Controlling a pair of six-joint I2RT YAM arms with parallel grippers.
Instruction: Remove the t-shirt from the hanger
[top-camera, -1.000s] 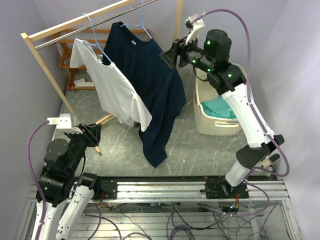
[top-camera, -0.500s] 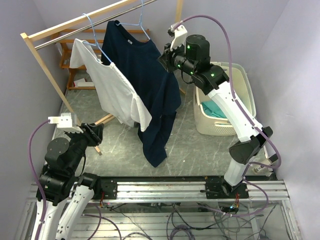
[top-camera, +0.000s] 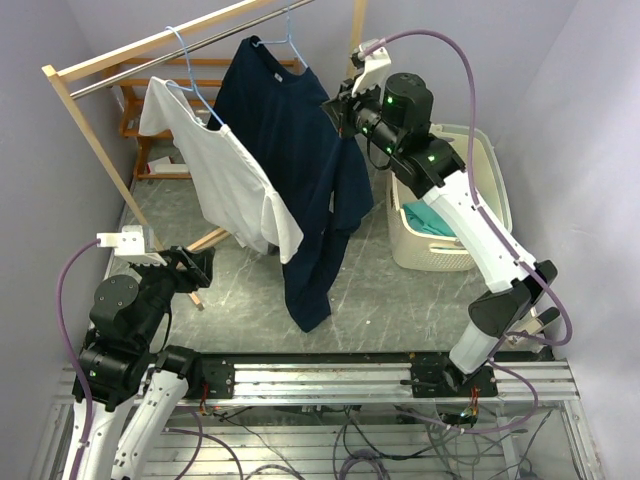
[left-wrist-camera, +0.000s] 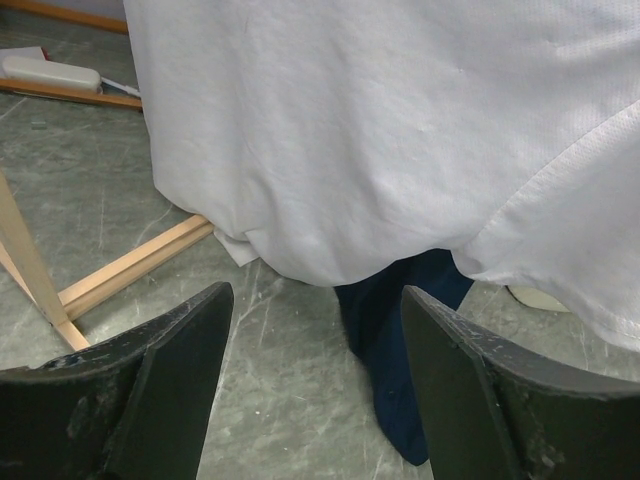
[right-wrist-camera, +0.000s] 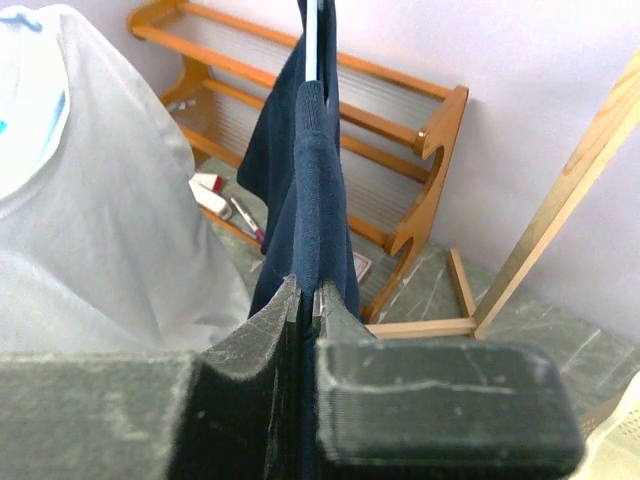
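- Grey marbled tabletop (top-camera: 240, 300), lilac walls (top-camera: 570, 80) around it.
- Your right hand (right-wrist-camera: 307, 300) pinches the navy t-shirt (top-camera: 290, 140) at its shoulder.
- Your left hand (left-wrist-camera: 315, 292) stands wide, empty.

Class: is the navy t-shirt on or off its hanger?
On: the navy t-shirt hangs from the blue hanger, right gripper pinching its fabric.

Navy-blue cloth t-shirt (right-wrist-camera: 315, 190): fine knit, matt, soft-looking.
White cloth t-shirt (left-wrist-camera: 400, 130): thin, matt; fine pinhole mesh shows on the sleeve.
Grey stone-pattern counter (left-wrist-camera: 290, 400): marbled, smooth, low sheen.
Pale wooden garment-rack frame (top-camera: 90, 130): bare, matt. Its round metal rail (top-camera: 120, 75): silvery, shiny.
Orange-brown wooden shoe rack (right-wrist-camera: 440, 120): varnished, slight gloss.
Cream perforated plastic laundry basket (top-camera: 430, 255): smooth, matt.
Right tool (right-wrist-camera: 305, 290): black plastic, matt, fine ribbed layer lines, dusty grey scuffs.
Left tool (left-wrist-camera: 315, 295): same black matt plastic, speckled and worn.
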